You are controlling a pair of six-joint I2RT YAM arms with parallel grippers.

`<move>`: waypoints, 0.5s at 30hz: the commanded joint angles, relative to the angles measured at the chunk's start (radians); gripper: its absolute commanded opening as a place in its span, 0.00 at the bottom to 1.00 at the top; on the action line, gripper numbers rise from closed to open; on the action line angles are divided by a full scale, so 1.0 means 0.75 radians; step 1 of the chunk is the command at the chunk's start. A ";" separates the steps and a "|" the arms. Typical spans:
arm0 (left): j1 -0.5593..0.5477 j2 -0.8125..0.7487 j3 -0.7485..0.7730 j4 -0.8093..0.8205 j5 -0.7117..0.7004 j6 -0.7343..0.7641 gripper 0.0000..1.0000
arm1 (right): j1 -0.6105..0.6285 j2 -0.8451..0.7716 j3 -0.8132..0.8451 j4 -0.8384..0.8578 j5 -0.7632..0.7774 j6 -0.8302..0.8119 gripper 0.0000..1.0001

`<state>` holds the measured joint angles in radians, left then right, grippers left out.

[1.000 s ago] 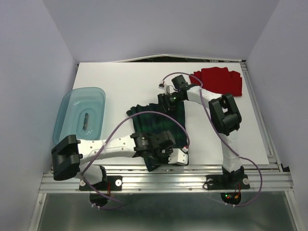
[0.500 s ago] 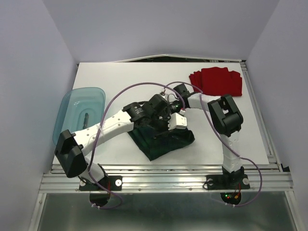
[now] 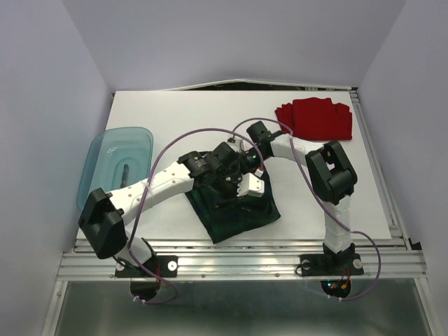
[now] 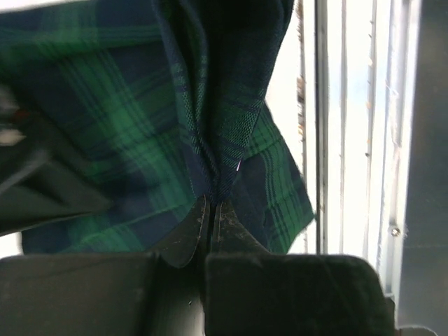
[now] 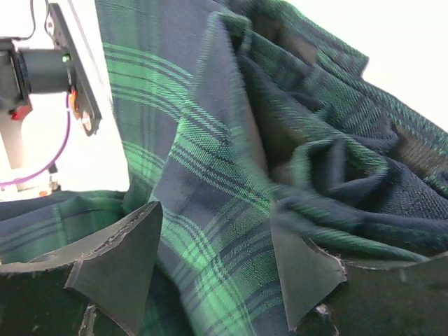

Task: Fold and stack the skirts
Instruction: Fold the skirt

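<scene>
The green-and-navy plaid skirt [image 3: 238, 213] lies folded over itself near the table's front centre. My left gripper [image 3: 236, 190] reaches over it and is shut on a pinched fold of the plaid cloth [image 4: 210, 175], its jaws tight together [image 4: 211, 210]. My right gripper [image 3: 243, 159] is at the skirt's far edge, open, with plaid cloth [image 5: 210, 175] lying between and under its spread fingertips [image 5: 217, 245] and not clamped. The red skirt [image 3: 315, 117] lies in a folded heap at the far right, away from both grippers.
A translucent teal tub [image 3: 119, 164] with a small dark object in it stands at the left edge. The metal rail [image 3: 245, 252] runs along the table's front, also in the left wrist view [image 4: 350, 140]. Purple cables loop over both arms.
My left gripper has carried the skirt's near edge up and away from the front rail, doubling the skirt over. The right gripper shifted slightly nearer at the far edge.
</scene>
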<state>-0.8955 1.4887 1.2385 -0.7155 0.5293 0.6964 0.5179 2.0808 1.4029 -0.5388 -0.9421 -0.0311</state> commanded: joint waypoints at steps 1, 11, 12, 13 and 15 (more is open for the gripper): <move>-0.007 -0.113 -0.046 -0.022 0.088 0.053 0.00 | -0.009 -0.032 0.170 -0.100 0.107 -0.020 0.69; -0.031 -0.146 -0.093 -0.065 0.131 0.086 0.00 | -0.024 0.242 0.667 -0.145 0.156 -0.024 0.76; -0.031 -0.148 -0.093 -0.061 0.133 0.086 0.00 | -0.024 0.291 0.700 -0.145 0.154 -0.036 0.76; -0.031 -0.148 -0.089 -0.059 0.137 0.082 0.00 | -0.024 0.316 0.715 -0.147 0.152 -0.050 0.76; -0.031 -0.144 -0.078 -0.063 0.141 0.078 0.00 | -0.024 0.363 0.741 -0.183 0.123 -0.097 0.76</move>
<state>-0.9154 1.4250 1.1835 -0.7521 0.5903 0.7372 0.5030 2.2826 1.9186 -0.6212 -0.8448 -0.0467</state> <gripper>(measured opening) 0.045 0.759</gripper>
